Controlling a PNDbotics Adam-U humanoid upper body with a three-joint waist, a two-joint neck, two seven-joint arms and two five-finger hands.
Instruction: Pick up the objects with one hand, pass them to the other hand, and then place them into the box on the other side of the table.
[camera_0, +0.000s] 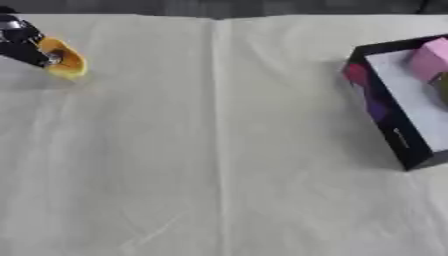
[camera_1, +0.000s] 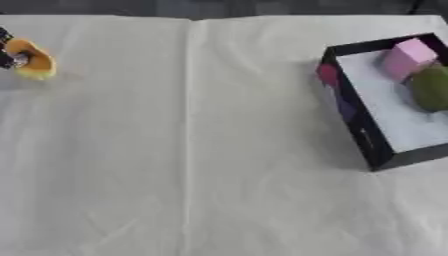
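Left hand (camera_0: 22, 40) cut off at upper-left edge, fingers curled round yellow object (camera_0: 63, 59). Box (camera_1: 350, 112) at right holds pink block (camera_1: 407, 57), green object (camera_1: 430, 89), partly cropped. Creased cream tabletop (camera_0: 219, 175).

Black left hand (camera_0: 19, 40), silver joints

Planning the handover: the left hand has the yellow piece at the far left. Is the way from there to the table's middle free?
Probably yes. The left hand is curled round the yellow object at the far left, and only bare cloth lies between it and the middle. The box sits far right. The right hand is out of view.
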